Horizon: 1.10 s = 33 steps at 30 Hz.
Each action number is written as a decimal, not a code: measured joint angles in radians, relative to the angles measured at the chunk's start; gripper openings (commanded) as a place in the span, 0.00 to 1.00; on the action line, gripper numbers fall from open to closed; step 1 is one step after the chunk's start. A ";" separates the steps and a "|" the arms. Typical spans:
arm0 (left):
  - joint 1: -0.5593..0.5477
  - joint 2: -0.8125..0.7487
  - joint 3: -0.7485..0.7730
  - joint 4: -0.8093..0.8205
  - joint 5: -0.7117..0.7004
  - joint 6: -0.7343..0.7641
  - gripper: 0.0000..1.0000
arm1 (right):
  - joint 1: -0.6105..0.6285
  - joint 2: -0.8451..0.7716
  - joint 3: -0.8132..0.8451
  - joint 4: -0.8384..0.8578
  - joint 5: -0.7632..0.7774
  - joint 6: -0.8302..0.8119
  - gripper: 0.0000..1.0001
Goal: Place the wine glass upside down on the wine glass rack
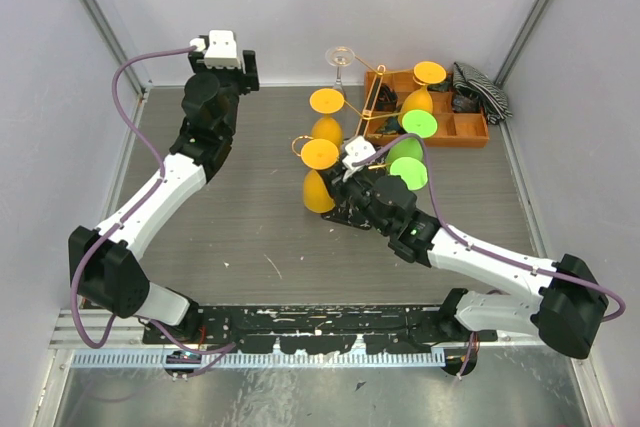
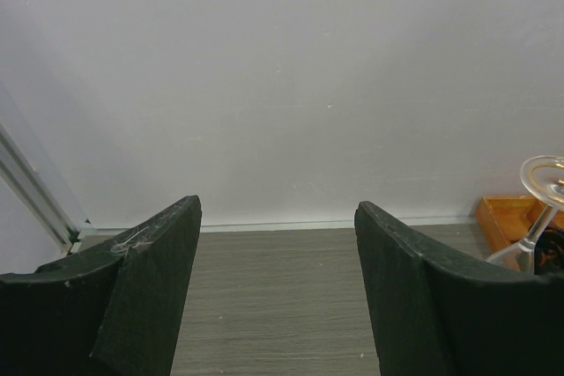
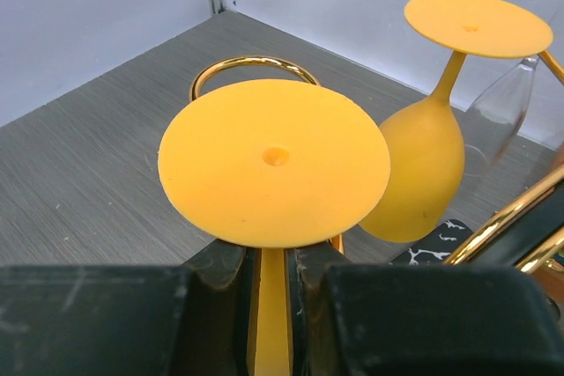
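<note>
The right hand (image 3: 273,281) is closed on the stem of an orange wine glass (image 3: 275,160). The glass is held upside down, foot uppermost, and in the wrist view the stem shows between the fingers and the bowl is below the frame. A gold loop of the rack (image 3: 251,63) curves just behind the foot; I cannot tell whether the foot rests on it. From above, the right arm covers most of the rack's marbled base. Just beyond, a second orange glass (image 3: 423,169) hangs upside down. A clear glass (image 3: 502,112) beside it is faint and cut off at the frame edge. Two green glasses (image 1: 418,123) hang on the rack's right side, partly behind the arm. Farther right on the surface (image 1: 250,227) lies an orange tray (image 1: 470,132). The left hand (image 2: 278,288) is well apart by the far wall, with its fingers spread and nothing between them.
</note>
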 measured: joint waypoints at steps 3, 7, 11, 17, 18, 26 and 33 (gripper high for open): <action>0.000 0.000 -0.002 0.000 0.000 0.000 0.77 | 0.019 0.000 0.000 0.006 0.047 -0.021 0.01; 0.001 0.000 -0.014 0.007 0.000 -0.001 0.77 | 0.060 0.013 0.000 0.024 0.143 -0.054 0.01; 0.001 0.000 -0.022 0.007 0.000 -0.003 0.77 | 0.106 0.029 0.000 0.052 0.250 -0.080 0.01; 0.001 -0.008 -0.031 0.007 0.000 -0.004 0.77 | 0.161 0.039 0.000 0.074 0.404 -0.110 0.01; 0.002 -0.009 -0.033 0.007 0.000 -0.004 0.77 | 0.167 0.039 0.000 0.079 0.421 -0.112 0.01; 0.007 -0.019 -0.037 0.008 0.000 -0.008 0.77 | 0.263 0.130 0.083 0.098 0.504 -0.173 0.01; 0.013 -0.043 -0.069 0.008 0.001 -0.009 0.78 | 0.290 0.172 0.105 0.103 0.532 -0.191 0.01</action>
